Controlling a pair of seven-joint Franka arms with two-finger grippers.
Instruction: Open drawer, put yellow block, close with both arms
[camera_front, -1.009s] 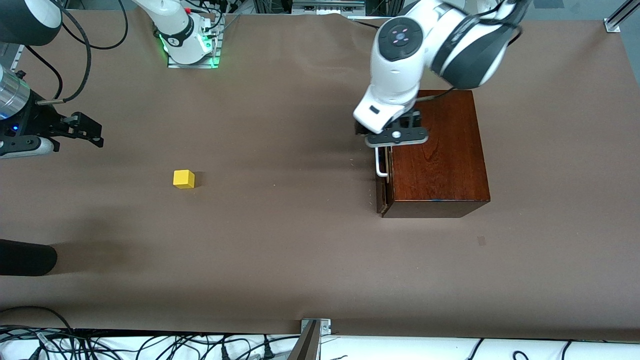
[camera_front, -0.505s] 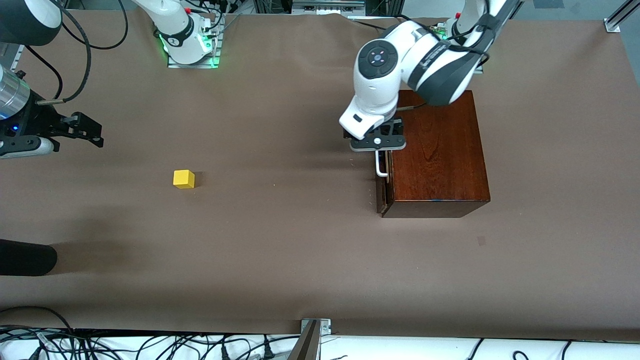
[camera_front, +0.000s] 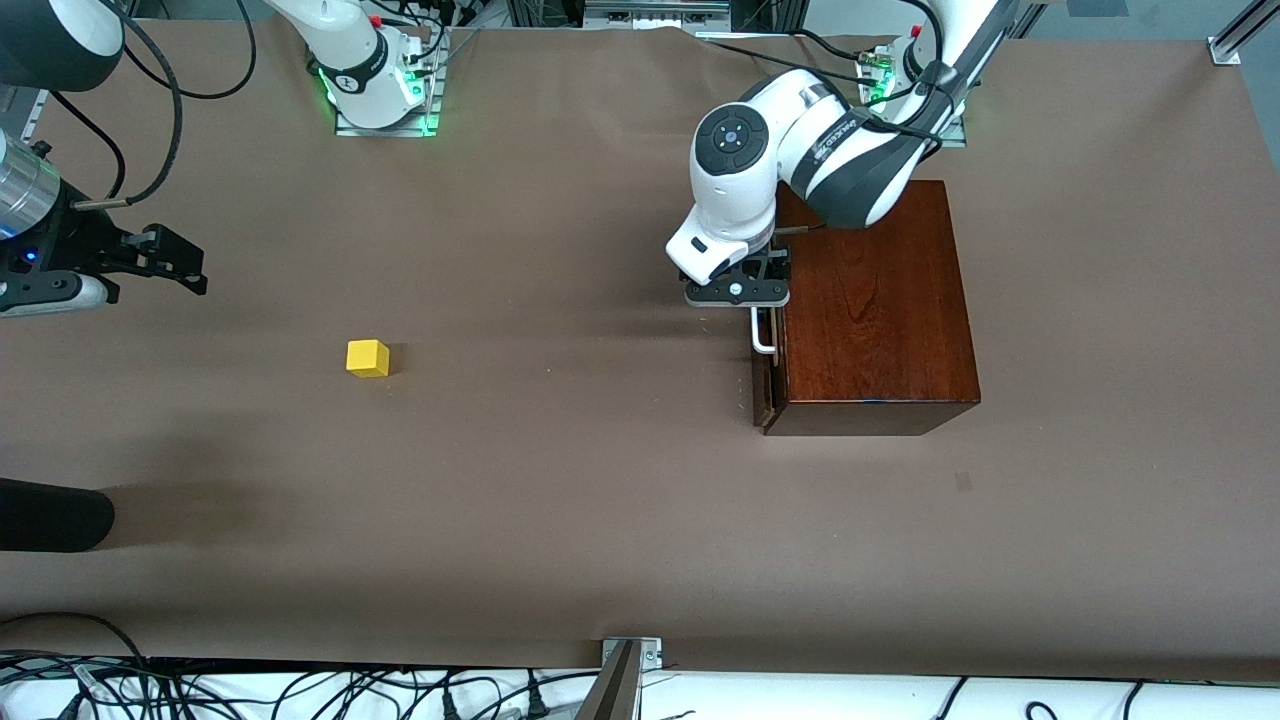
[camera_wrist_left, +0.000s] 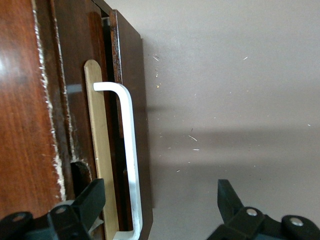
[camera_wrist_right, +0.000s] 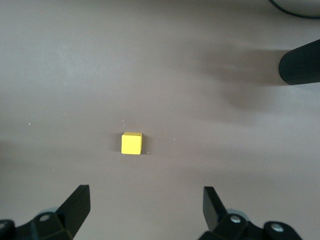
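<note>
Your front view looks down from high up across the counter (camera_front: 600, 500), facing both robot bases along its top edge, and takes in the whole brown surface. Your left wrist view sits close above the drawer (camera_wrist_left: 127, 100), looking down past the left gripper (camera_wrist_left: 160, 210) at the white handle (camera_wrist_left: 129, 160) and the wooden box (camera_wrist_left: 25, 100); the front view shares that handle (camera_front: 762, 330) and box (camera_front: 875, 310). Your right wrist view hangs higher over bare counter, looking down between the right gripper (camera_wrist_right: 145, 207) fingers at the yellow block (camera_wrist_right: 131, 143), which the front view also shows (camera_front: 367, 358).
</note>
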